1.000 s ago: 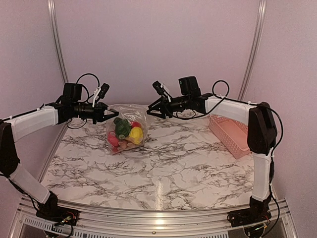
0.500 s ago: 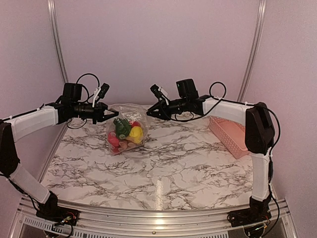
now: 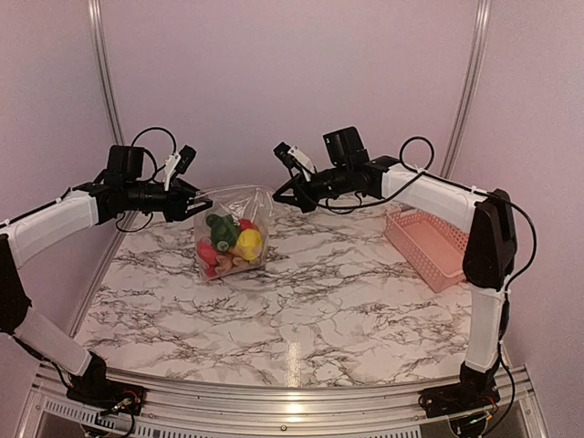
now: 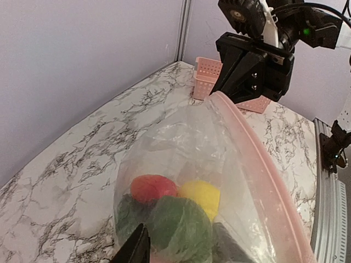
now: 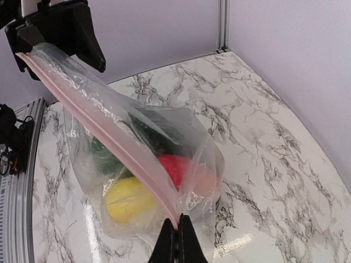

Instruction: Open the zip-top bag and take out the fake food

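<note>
The clear zip-top bag [image 3: 234,230] hangs stretched between my two grippers, its bottom at the marble table. Its pink zip strip [image 5: 104,131] runs taut from corner to corner and looks closed. Inside is the fake food: a green piece [image 3: 222,232], a yellow one [image 3: 250,244], red ones [image 3: 245,224]. My left gripper [image 3: 201,203] is opening at the bag's left top corner; one finger [image 4: 134,249] shows beside the bag [image 4: 208,181]. My right gripper [image 3: 277,195] is shut on the right top corner, fingertips [image 5: 178,241] pinched on the strip's end.
A pink perforated basket [image 3: 427,245] lies at the right side of the marble table [image 3: 301,319], also behind the right gripper in the left wrist view [image 4: 207,75]. Walls close the back and both sides.
Both grippers have risen, the left drawing back to the left. The bag's top edge has been pulled up and taut between them.
</note>
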